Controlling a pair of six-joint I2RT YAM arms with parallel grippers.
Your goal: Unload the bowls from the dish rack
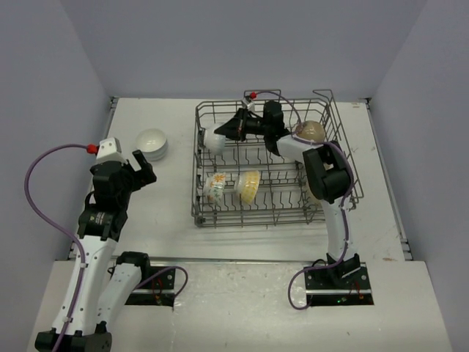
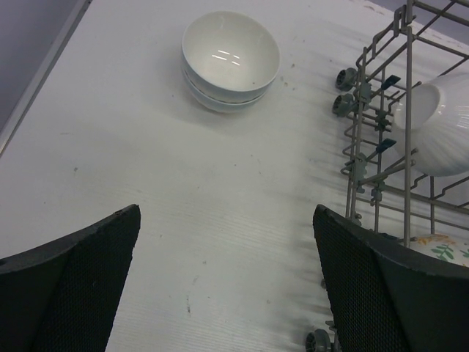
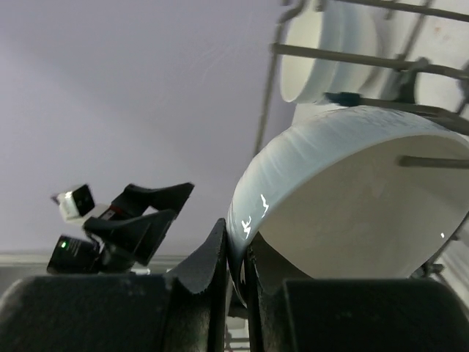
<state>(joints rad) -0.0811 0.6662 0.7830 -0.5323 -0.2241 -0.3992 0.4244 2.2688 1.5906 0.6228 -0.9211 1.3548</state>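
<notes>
Right wrist view: a white bowl [image 3: 352,213] is pinched by its rim in the right pincer [image 3: 236,253], inside the dish rack [image 1: 267,223] at its far left corner. Two floral bowls [image 1: 217,188] and a tan bowl [image 1: 311,130] stand in the rack. On the worktop [image 1: 161,213] to its left sit stacked white bowls [image 1: 152,143], near the left pincer [image 1: 141,167], spread wide and empty.
</notes>
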